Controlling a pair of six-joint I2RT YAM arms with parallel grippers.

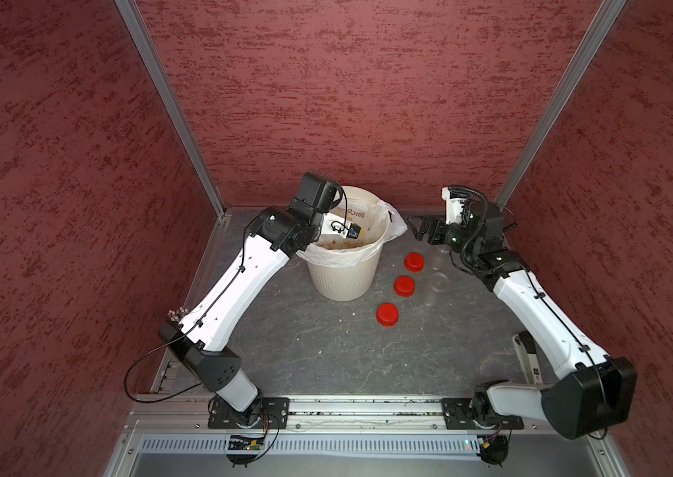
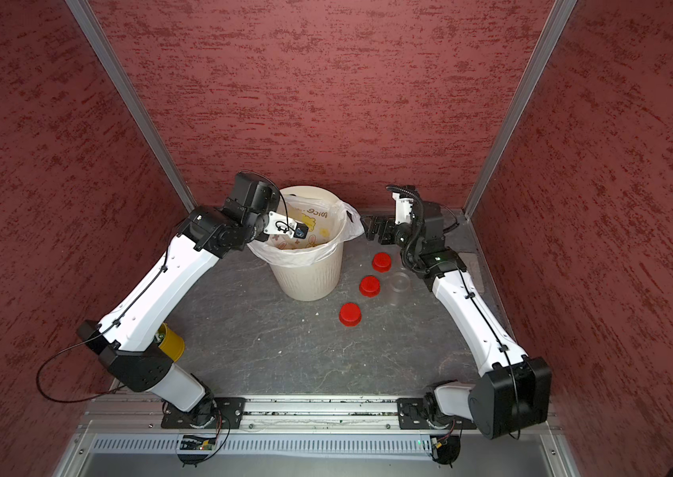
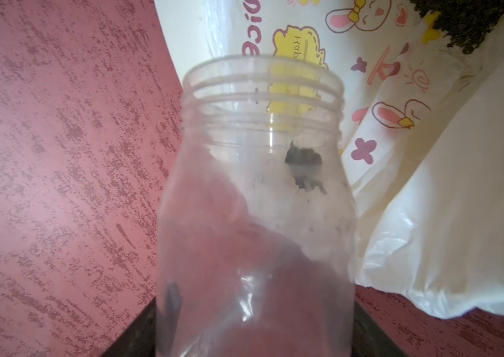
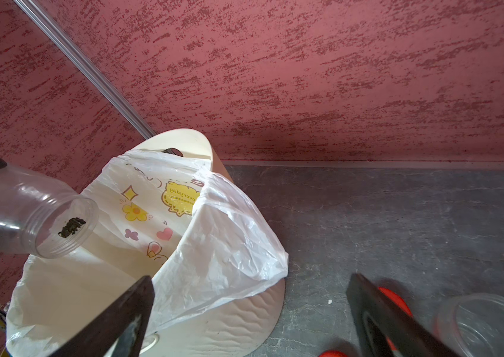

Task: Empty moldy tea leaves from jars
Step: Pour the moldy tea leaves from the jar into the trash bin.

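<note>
My left gripper [image 3: 254,335] is shut on a clear jar [image 3: 257,191] with no lid on it, tipped mouth-down over the cream bin [image 1: 343,276]. A small dark clump of tea leaves [image 3: 303,167] clings inside the jar near its neck; the right wrist view shows the same jar [image 4: 34,216] and clump [image 4: 71,227]. More dark tea leaves [image 3: 458,18] lie in the bin's bag. My right gripper [image 4: 250,281] is open and holds nothing, hanging just right of the bin [image 4: 244,312]. Another open clear jar [image 1: 438,283] stands on the table by the right arm.
Three red lids [image 1: 414,262] [image 1: 404,285] [image 1: 387,314] lie in a row right of the bin. The printed white bag [image 1: 392,223] drapes over the bin's rim. A yellow cylinder [image 2: 172,345] sits under my left arm. Red walls close in on three sides.
</note>
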